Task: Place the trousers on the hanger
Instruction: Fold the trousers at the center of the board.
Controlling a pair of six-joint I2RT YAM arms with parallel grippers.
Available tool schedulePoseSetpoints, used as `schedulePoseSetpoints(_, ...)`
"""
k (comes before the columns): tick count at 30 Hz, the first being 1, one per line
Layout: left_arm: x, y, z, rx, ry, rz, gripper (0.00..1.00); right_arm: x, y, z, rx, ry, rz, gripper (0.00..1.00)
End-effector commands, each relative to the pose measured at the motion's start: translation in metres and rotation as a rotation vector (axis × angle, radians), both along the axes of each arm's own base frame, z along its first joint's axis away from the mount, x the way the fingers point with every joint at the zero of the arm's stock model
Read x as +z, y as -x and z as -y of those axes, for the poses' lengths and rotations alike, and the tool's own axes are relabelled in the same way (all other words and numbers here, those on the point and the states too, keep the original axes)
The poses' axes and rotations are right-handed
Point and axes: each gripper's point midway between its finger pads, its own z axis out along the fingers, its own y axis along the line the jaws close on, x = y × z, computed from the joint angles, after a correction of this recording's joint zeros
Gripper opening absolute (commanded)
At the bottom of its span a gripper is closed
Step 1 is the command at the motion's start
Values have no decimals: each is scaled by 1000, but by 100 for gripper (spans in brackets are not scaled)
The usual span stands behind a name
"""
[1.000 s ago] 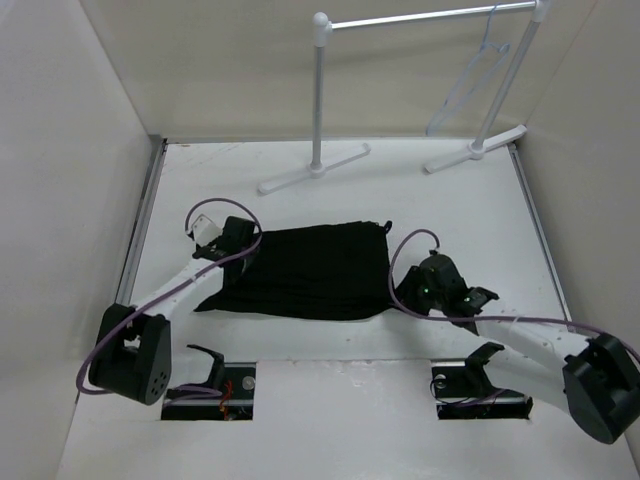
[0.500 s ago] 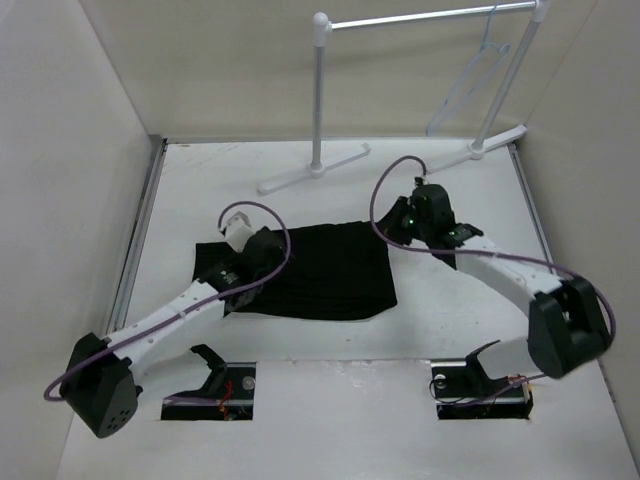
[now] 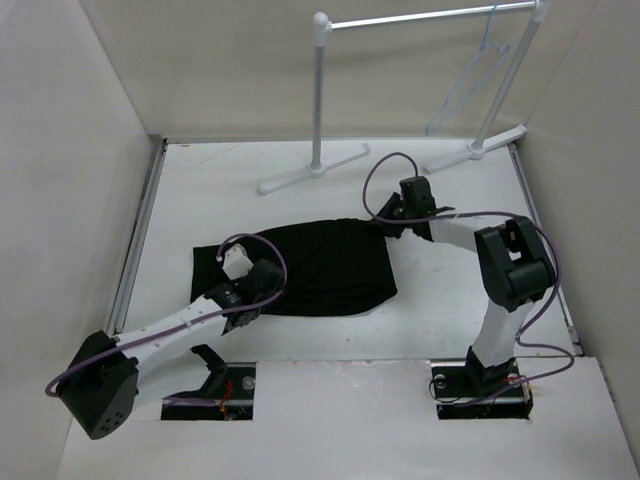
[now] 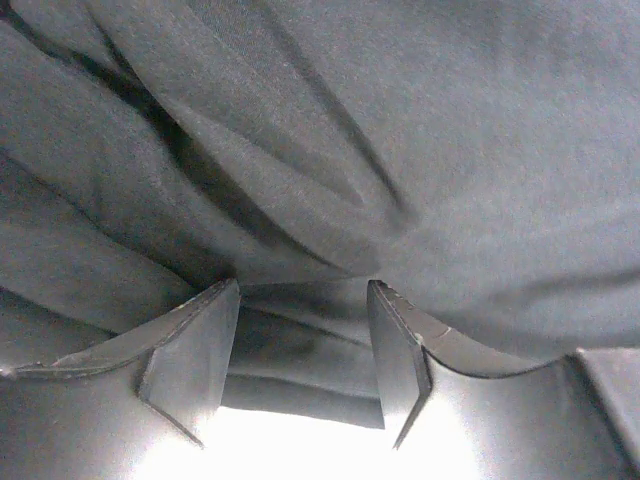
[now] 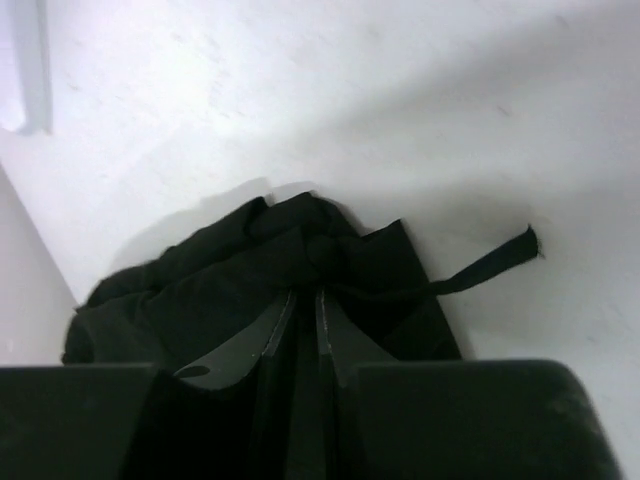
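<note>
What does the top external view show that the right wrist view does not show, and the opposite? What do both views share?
Only the top external view shows the hanger hanging from the bar of the white rack, and the left end effector at the near-left part of the trousers. Only the right wrist view shows the right end effector with its fingers almost together, pinching a bunched corner, and a thin cloth strip sticking out sideways. Both show the black trousers lying on the white table.

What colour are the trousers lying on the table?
Black. The trousers are plain all over, with no pattern. The top external view shows them best.
</note>
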Motion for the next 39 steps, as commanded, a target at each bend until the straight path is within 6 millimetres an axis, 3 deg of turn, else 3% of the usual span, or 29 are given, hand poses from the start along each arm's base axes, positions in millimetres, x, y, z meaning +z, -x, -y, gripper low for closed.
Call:
schedulePoseSetpoints(1,7,8,-10,26,-7,-7,52,36,-29,-12,-24,-35,110,24)
schedulePoseSetpoints(6,63,2,4,-6,71,74,52,107,-9,-14,15,-55,256,56)
schedulePoseSetpoints(8,82,-3,13,-25,100,110,51,127,9,-13,36,-56,298,62)
schedulePoseSetpoints(10,95,-11,25,-40,117,124,47,134,32,-8,43,-48,316,63)
schedulePoseSetpoints(12,100,-24,42,-72,127,128,37,129,55,-3,44,-49,307,57)
schedulePoseSetpoints(14,99,-43,60,-120,133,134,23,115,77,-2,62,-57,280,38)
schedulePoseSetpoints(17,85,-76,66,-126,128,134,14,76,108,-3,97,-48,189,18)
schedulePoseSetpoints(20,67,-101,53,-77,119,117,13,42,131,-2,105,-30,115,15)
schedulePoseSetpoints(23,48,-115,35,-38,101,105,14,9,148,13,42,-7,50,15)
schedulePoseSetpoints(28,11,-107,7,13,64,29,16,-18,171,21,-1,2,-27,16)
schedulePoseSetpoints(30,19,-104,6,13,83,43,18,-16,173,23,-2,3,-18,16)
schedulePoseSetpoints(33,52,-103,8,6,112,109,21,-2,175,24,-2,-14,12,23)
schedulePoseSetpoints(36,91,-105,18,-19,138,169,20,31,176,26,0,-42,80,40)
schedulePoseSetpoints(39,129,-106,55,-98,158,227,17,75,179,31,-8,-80,180,55)
